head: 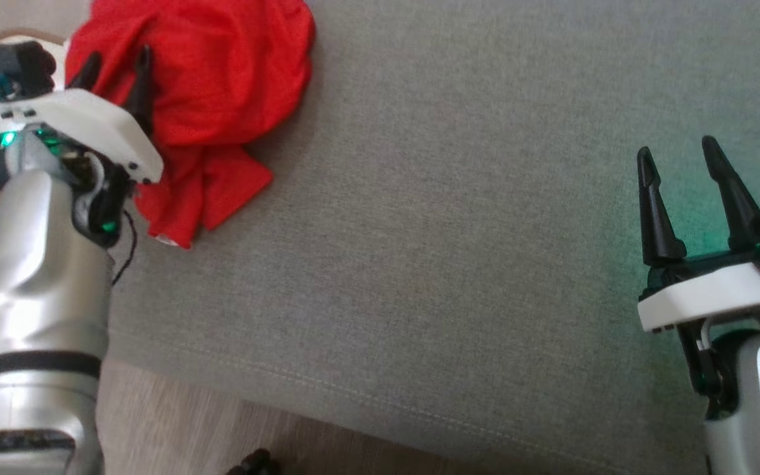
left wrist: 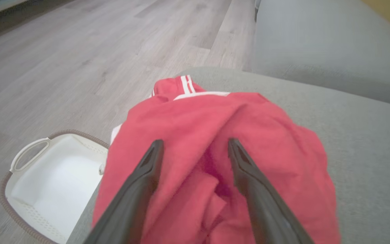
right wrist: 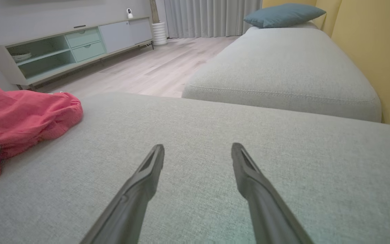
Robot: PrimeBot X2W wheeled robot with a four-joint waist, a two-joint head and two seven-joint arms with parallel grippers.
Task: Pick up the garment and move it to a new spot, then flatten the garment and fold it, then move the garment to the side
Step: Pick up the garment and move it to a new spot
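Left pincer (head: 121, 54), dark tapered fingers (head: 142, 82) spread, over the crumpled red garment (head: 221, 72) at the grey woven cushion's (head: 452, 264) left edge; right pincer (head: 677, 146) likewise spread, well apart from it.

The head camera looks steeply down on the sofa seat (head: 452, 264), both wrist cameras skim low across it, all sharing the garment (head: 221, 66).

garment (head: 221, 72) | red, white stripes | crumpled heap | grey cushion's left corner
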